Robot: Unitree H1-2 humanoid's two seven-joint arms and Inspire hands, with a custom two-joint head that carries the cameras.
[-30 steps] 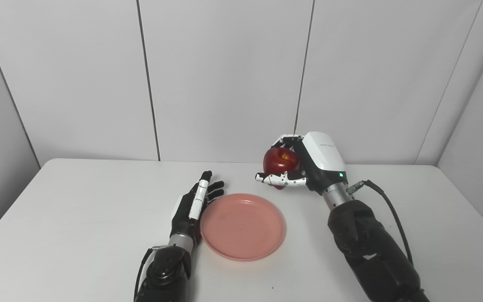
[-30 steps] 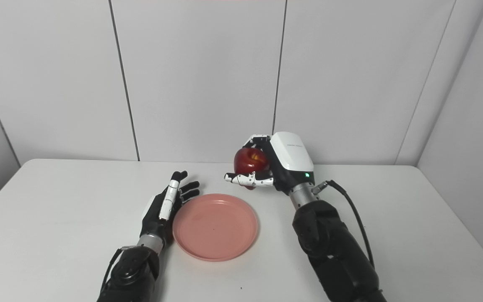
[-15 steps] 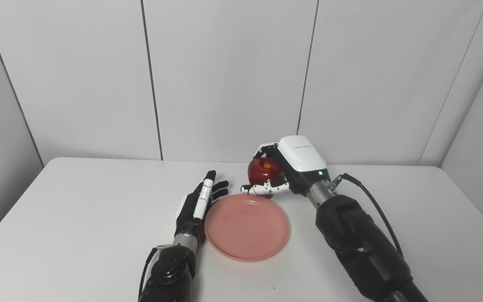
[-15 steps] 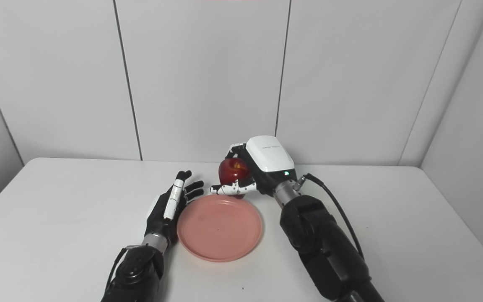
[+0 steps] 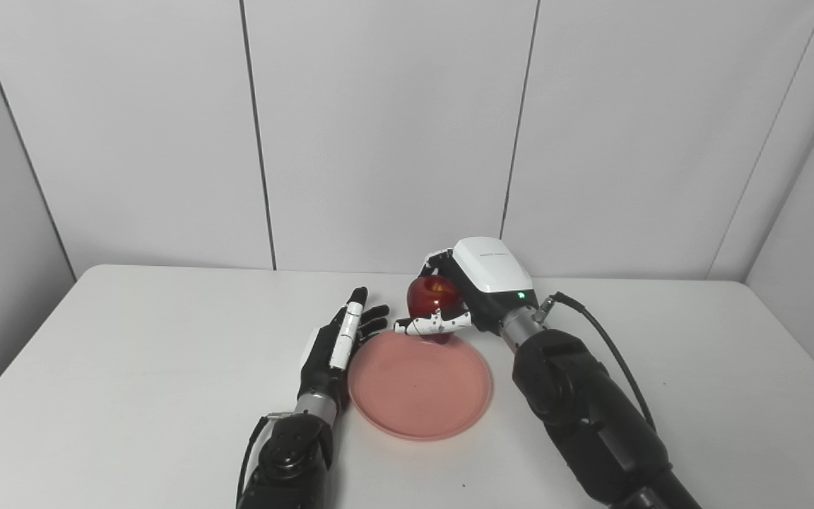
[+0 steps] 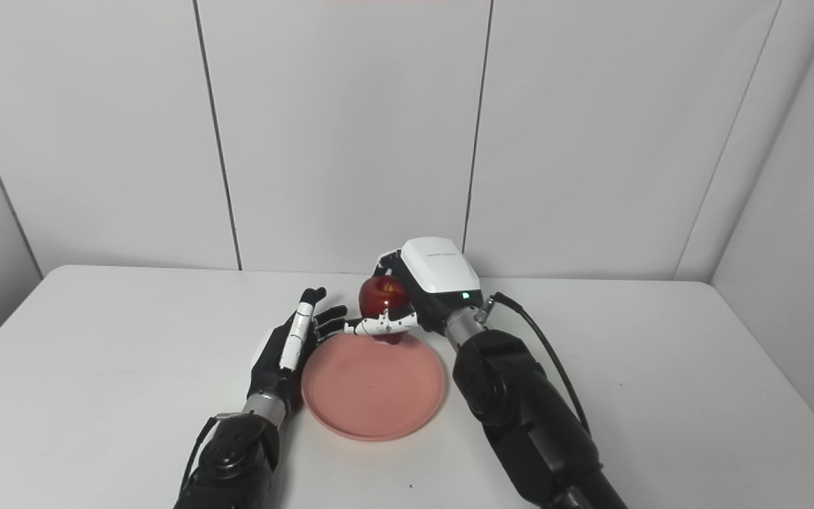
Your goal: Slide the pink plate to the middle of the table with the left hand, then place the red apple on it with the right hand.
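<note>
The pink plate (image 5: 421,385) lies flat near the middle of the white table (image 5: 131,367). My left hand (image 5: 340,339) stands on edge against the plate's left rim, fingers straight and apart, holding nothing. My right hand (image 5: 474,297) is shut on the red apple (image 5: 432,295), which hangs just above the plate's far rim. The thumb runs under the apple. In the right eye view the apple (image 6: 381,293) sits over the far edge of the plate (image 6: 373,385).
Grey wall panels close off the back and both sides of the table. A black cable (image 5: 605,339) loops from my right wrist along the forearm. Bare tabletop stretches to the left and right of the plate.
My right hand has carried the apple left and down, from beyond the plate's far right to just above its far rim. The left hand and plate stay put; the camera shifted slightly.
</note>
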